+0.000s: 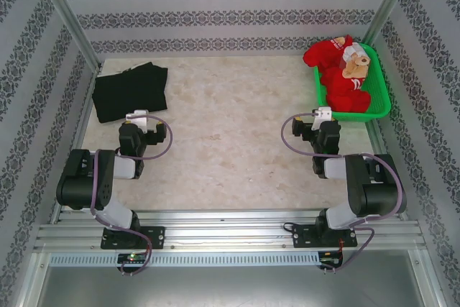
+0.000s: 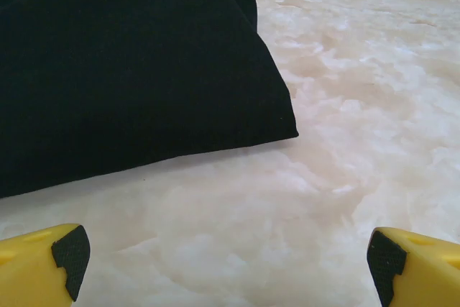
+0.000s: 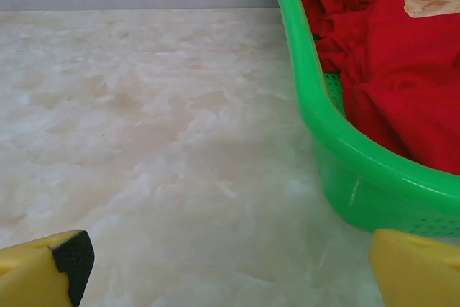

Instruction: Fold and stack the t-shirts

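The red shirt [image 1: 343, 70] is what the next move depends on, I'd say. It lies bunched in the green basket [image 1: 381, 102] at the far right corner of the table [image 1: 230, 156], ahead of the right gripper [image 3: 230, 267] and off to its right. The right arm is much the nearer one. The basket's long side runs roughly away from the arms, its near rim close to the right fingers. The shirt is crumpled, one fold hanging over the far rim and the teddy-bear print facing up.

The black shirt [image 1: 131, 91] lies at the far left, already a flat, tidy rectangle, its long side across the table, near the left gripper [image 2: 223, 264] and ahead of it.

Both grippers are spread wide and hold nothing.
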